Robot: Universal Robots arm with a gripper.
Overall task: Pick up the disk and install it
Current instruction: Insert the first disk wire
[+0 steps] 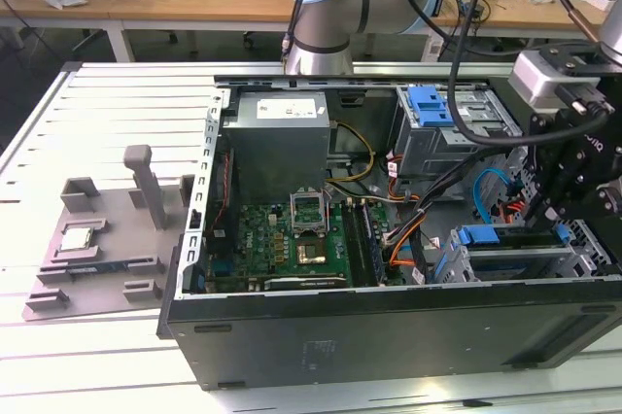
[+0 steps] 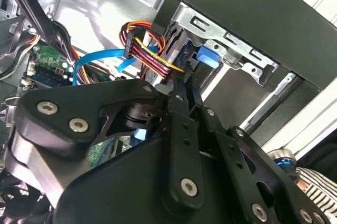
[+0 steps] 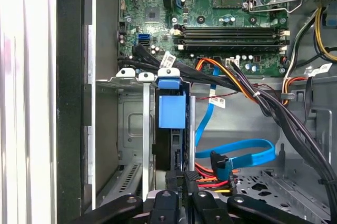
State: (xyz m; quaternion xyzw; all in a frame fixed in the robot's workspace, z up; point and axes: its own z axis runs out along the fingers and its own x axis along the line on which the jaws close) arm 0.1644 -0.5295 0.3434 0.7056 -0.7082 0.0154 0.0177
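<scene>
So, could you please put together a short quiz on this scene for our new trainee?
1. True or false: the computer case lies with its side open, its inside showing.
2. In the exterior view, where is the gripper? A. over the motherboard; B. at the drive cage on the exterior view's right; C. over the grey fixture outside the case.
3. Fill in: in the first wrist view, the disk stands on edge in the cage, and its carrier is coloured ____.

Key: 1 true; 2 B; 3 blue.
</scene>
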